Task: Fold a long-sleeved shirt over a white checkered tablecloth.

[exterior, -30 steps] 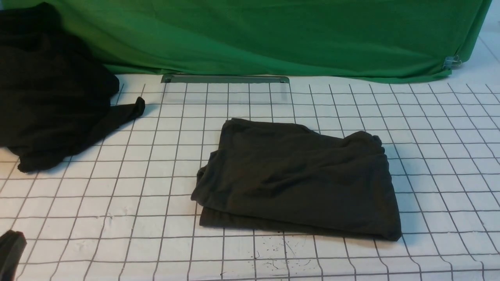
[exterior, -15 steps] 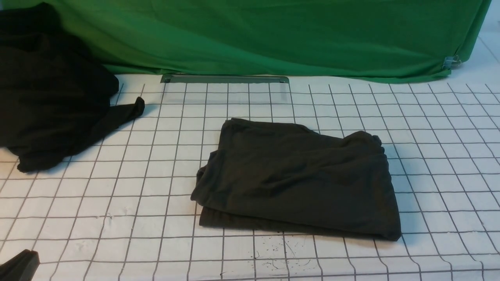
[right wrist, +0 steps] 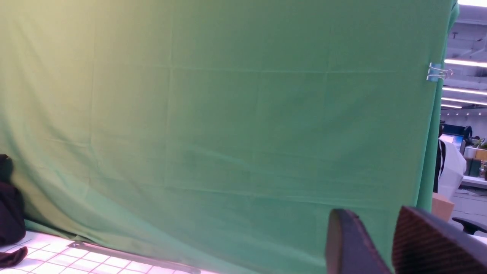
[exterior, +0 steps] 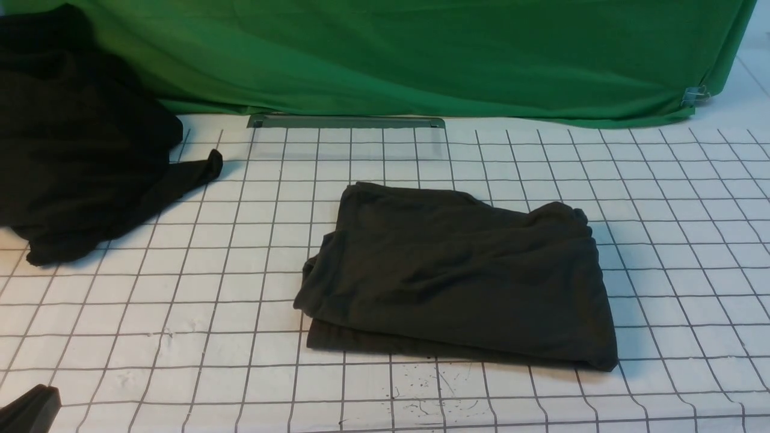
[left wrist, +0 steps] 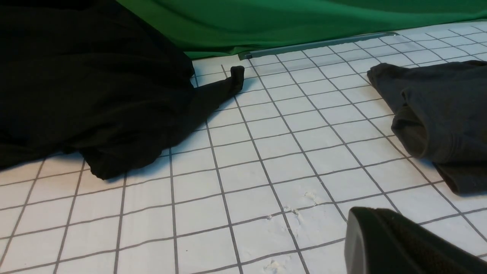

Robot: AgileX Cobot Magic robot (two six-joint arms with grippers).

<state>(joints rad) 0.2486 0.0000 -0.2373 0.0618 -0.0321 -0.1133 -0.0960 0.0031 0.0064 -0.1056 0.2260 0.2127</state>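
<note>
We see the long-sleeved shirt (exterior: pixel 457 276) folded at the middle of the white checkered tablecloth (exterior: pixel 180 313), well apart from the left gripper (exterior: pixel 30 410), cut off at the near left corner, fingers together, empty. Its chest print is hidden. The right gripper (right wrist: pixel 374 243) stands slightly parted, holding nothing, facing the green sheet (right wrist: pixel 228 114).

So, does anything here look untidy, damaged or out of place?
Slightly. The folded long-sleeved shirt lies uneven on the white checkered tablecloth: a lower layer sticks out along the near edge. Black specks mark the cloth in front of it. A blacker heap of cloth sits unfolded far left.
</note>
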